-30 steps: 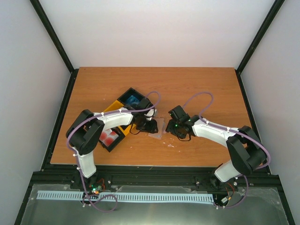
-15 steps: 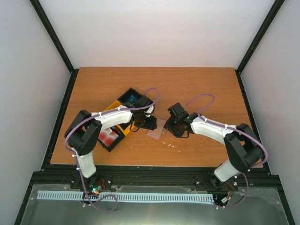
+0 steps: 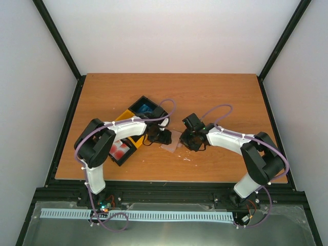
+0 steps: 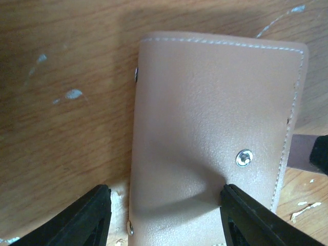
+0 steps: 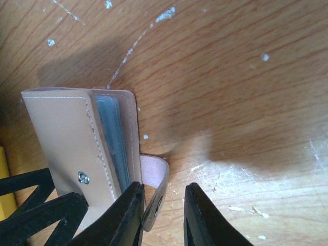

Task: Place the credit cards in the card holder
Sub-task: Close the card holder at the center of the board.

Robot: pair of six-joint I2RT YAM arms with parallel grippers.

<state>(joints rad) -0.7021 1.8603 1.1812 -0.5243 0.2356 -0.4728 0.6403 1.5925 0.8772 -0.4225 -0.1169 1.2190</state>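
The right gripper [image 5: 164, 193] has narrowed around the snap strap [image 5: 154, 177] of the card holder [image 4: 210, 102], though a sliver of gap shows it is not yet pinching. The left gripper [image 4: 166, 190] has spread wide over the closed cover and grips nothing. Fastening the strap looks like the next step. There is one holder, on the table [image 3: 215, 92]. Blue cards [image 3: 145, 108] and red-and-white cards [image 3: 119, 150] sit in two black bins [image 3: 134, 104], too small to count.

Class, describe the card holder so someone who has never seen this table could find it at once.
On the wooden table, look near the middle, between the left gripper and right gripper. There lies the card holder, right of the bins. It alone is flat, pinkish-tan and leather-like, with pale stitching and a silver snap stud.
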